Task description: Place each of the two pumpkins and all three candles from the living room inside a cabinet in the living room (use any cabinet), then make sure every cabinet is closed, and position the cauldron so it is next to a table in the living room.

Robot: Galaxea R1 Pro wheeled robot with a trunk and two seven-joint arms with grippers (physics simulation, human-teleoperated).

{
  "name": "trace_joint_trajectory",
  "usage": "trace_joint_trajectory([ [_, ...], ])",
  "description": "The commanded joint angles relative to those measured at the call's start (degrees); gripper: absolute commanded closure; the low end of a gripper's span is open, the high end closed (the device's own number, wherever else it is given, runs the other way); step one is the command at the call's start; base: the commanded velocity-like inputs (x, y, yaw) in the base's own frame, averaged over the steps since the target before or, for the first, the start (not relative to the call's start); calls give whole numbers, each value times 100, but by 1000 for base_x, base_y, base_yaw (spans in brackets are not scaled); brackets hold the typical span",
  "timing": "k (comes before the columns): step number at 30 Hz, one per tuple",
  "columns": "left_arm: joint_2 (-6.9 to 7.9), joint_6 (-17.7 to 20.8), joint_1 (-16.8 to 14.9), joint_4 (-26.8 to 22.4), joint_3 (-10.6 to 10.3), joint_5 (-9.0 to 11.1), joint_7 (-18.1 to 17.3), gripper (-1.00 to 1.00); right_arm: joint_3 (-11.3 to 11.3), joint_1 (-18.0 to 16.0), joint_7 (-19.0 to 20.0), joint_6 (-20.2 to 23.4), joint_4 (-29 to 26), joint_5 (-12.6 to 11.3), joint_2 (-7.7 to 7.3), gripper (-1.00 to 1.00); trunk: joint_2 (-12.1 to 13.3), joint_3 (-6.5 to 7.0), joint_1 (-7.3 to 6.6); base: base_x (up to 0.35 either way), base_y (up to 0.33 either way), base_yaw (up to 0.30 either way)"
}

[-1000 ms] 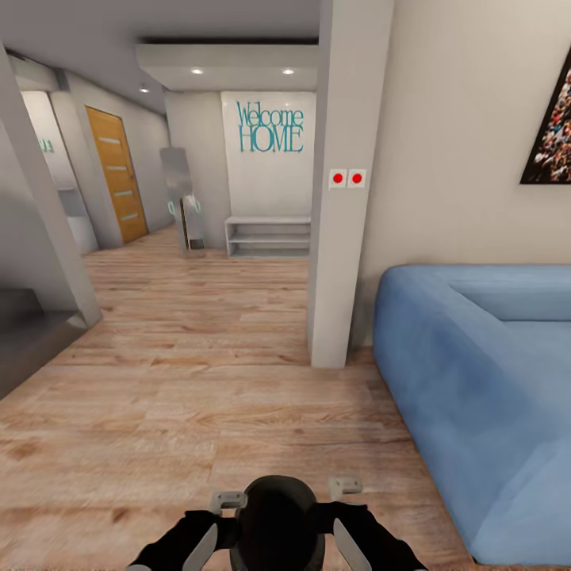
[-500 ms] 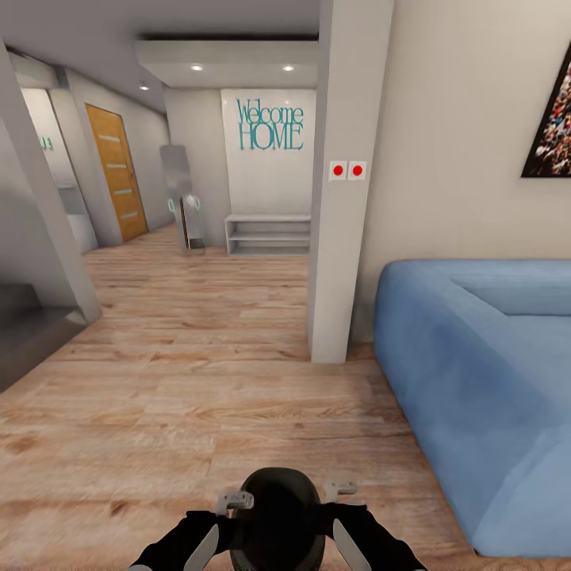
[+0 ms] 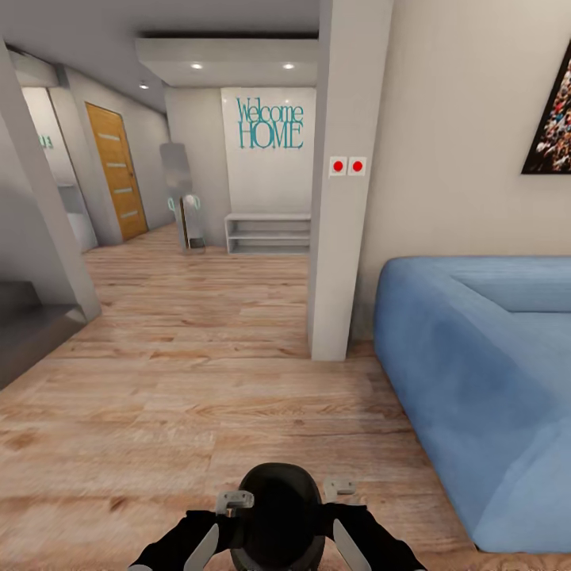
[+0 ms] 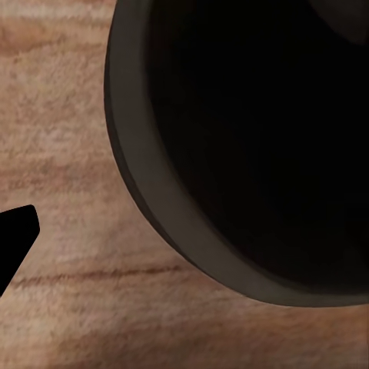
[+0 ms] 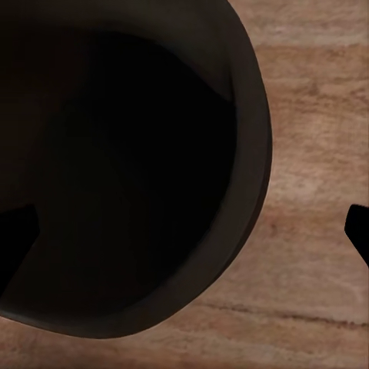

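Down at the bottom of the head view, a round black cauldron [image 3: 279, 515], wide mouth up, carried low in front of the trunk between both black forearms. Left pincer [image 3: 235, 501] at the pot's left rim, right pincer [image 3: 339, 487] at its right rim, each one straddling the wall. In the left wrist view, the dark rim of the cauldron [image 4: 254, 154] up close, one black finger [image 4: 14, 240] outside it over the wood planks; the other finger lost in the dark interior. Same story in the right wrist view: cauldron [image 5: 123, 169] close, one finger [image 5: 360, 231] outside the wall, another [image 5: 15, 242] inside the bowl. Both pincers spread across the rim, then, but whether actually clamped on it or just set around it — cannot tell.

Around the robot: light wood floor [image 3: 190, 381] running ahead into a hallway. Blue sofa [image 3: 484, 373] close on the right, its arm just beside a white pillar [image 3: 342, 206] bearing two red-dotted switches [image 3: 347, 166]. Beyond, teal "Welcome HOME" lettering [image 3: 270, 125] on the far wall above a low white shelf [image 3: 268, 235]. Orange-brown door [image 3: 117, 173] far left, a standing mirror [image 3: 181, 198] near it. Corner of a dark framed picture [image 3: 553, 111] up on the right wall.
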Motion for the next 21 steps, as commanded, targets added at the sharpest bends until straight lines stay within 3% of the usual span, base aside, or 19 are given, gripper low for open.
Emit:
trace_joint_trajectory([
  [1,5,17,-3,-11,-42,54,29,-100,41,-4,-54,21,-10,-60,-5,-100,-44,-24,21,0,0,0],
  [12,7,-57,-3,-16,-42,57,29,-100,39,-3,-54,18,-10,-60,-5,-100,-485,-221,263,0,0,0],
  [18,1,-6,-15,-40,-48,61,12,-100,19,-22,-130,22,-14,-60,15,-100,-485,-221,263,0,0,0],
  [21,1,39,-224,-19,-46,60,-4,-100,7,-137,-152,27,-11,-70,16,-100,-485,-221,263,0,0,0],
])
